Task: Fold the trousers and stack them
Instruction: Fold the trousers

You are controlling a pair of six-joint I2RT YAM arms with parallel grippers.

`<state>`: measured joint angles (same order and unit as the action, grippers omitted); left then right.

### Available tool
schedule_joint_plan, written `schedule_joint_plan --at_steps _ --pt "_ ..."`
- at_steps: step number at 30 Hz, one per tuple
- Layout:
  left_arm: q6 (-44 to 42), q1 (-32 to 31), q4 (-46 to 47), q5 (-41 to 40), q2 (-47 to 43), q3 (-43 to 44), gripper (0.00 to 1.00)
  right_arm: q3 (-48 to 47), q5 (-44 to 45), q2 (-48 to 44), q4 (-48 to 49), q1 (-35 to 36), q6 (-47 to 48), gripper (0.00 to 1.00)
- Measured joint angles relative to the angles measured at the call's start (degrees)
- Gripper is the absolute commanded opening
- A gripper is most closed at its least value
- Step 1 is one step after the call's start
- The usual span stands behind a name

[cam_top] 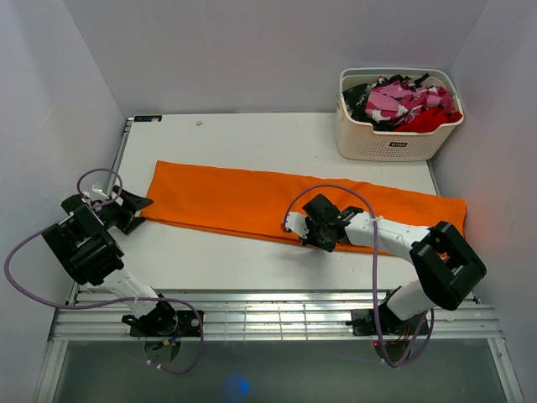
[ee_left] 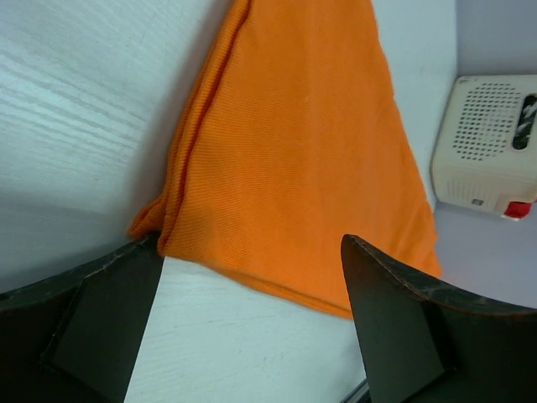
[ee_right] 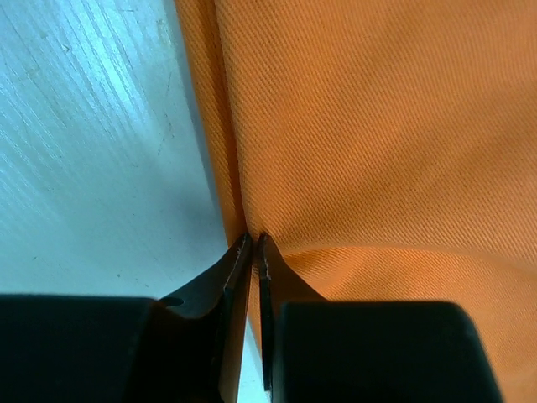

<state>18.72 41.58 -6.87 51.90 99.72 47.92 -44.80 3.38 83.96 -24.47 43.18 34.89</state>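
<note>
Your trousers (cam_top: 252, 201) are lying as one long orange band, folded lengthwise. The band is stretching across the white table (cam_top: 252, 138) from its left side to its right edge, slanting a little nearer to the arm bases toward the right.

Your right gripper (ee_right: 254, 243) is reaching in over the near long edge of that band, around its middle, and its fingers are pressing together on the cloth. In the right wrist view the two dark tips are meeting right at the folded edge, and the fabric is puckering into a small ridge around them. Bare table is showing beside the pinch.

Your left gripper (ee_left: 252, 243) is sitting at the left end of the band with its fingers (ee_left: 92, 327) spread wide apart, holding nothing. In the left wrist view the short end of the trousers is lying just ahead of the two tips and between them, with layered edges showing at the corner near one finger. You cannot tell whether that finger is touching the corner.

A cream perforated laundry basket (cam_top: 394, 138) is standing at the far right corner of the table, apart from the trousers. It is carrying a heap of pink-patterned, red and black clothes (cam_top: 403, 101).
</note>
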Motion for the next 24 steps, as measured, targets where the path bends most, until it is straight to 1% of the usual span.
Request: schedule_joint_plan --at_steps 2,3,6,9,12,14,15,18,23,24 --pt "-3.21 0.00 -3.34 -0.70 -0.31 1.49 0.98 -0.50 -0.79 1.20 -0.48 0.00 -0.02 0.22" --pt "-5.73 0.17 -5.49 -1.42 -0.35 2.86 0.98 -1.07 -1.33 1.44 -1.16 -0.04 -0.15 0.33" --pt "-13.64 0.37 -12.09 -3.98 -0.81 8.98 0.94 -3.26 -3.74 1.84 -4.35 -0.15 -0.92 0.51" --pt "-21.64 0.15 -17.38 -7.19 -1.14 16.68 0.89 -5.77 -5.62 1.77 -7.15 -0.15 -1.62 0.58" --pt "-28.17 -0.92 -20.70 -10.95 -0.76 22.49 0.81 -9.66 -7.08 1.66 -9.57 -0.61 -2.45 0.58" --pt "-31.45 -2.45 -21.97 -13.25 0.35 24.46 0.74 -12.37 -8.11 1.55 -10.67 -1.70 -3.08 0.56" --pt "-32.52 -3.39 -22.47 -14.16 1.18 24.79 0.73 -13.31 -8.50 1.40 -10.93 -2.64 -3.28 0.56" --pt "-34.62 -6.93 -23.76 -16.11 4.79 24.76 0.71 -14.16 -9.27 0.68 -12.17 -7.21 -3.69 0.55" --pt "-34.53 -13.81 -23.04 -20.00 9.16 22.08 0.68 -13.35 -9.07 -0.28 -15.30 -17.00 -3.34 0.54" --pt "-34.40 -15.02 -22.64 -20.87 8.87 21.99 0.64 -13.22 -9.07 -0.57 -16.06 -19.04 -3.02 0.55"
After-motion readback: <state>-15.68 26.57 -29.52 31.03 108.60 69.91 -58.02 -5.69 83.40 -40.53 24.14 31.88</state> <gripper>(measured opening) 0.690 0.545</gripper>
